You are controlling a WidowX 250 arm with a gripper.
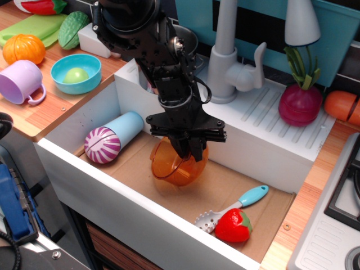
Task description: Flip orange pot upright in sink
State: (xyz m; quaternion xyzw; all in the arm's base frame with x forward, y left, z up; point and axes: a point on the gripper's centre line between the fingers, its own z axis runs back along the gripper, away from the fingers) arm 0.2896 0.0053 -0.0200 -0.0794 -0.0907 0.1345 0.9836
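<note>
The orange pot (pixel 171 166) is a translucent orange plastic pot in the middle of the sink (pixel 84 121), over its brown floor. It is tilted, with its open mouth facing left and up. My black gripper (pixel 189 151) reaches down from above and is shut on the pot's upper right rim. The pot's lower edge is at or just above the floor; I cannot tell if it touches.
In the sink lie a purple-striped ball on a light blue cylinder (pixel 109 139) at the left, and a strawberry (pixel 233 225) and a slotted spoon (pixel 236 206) at the front right. A grey faucet (pixel 228 56) stands behind. A steel pot (pixel 185 45) sits by the arm.
</note>
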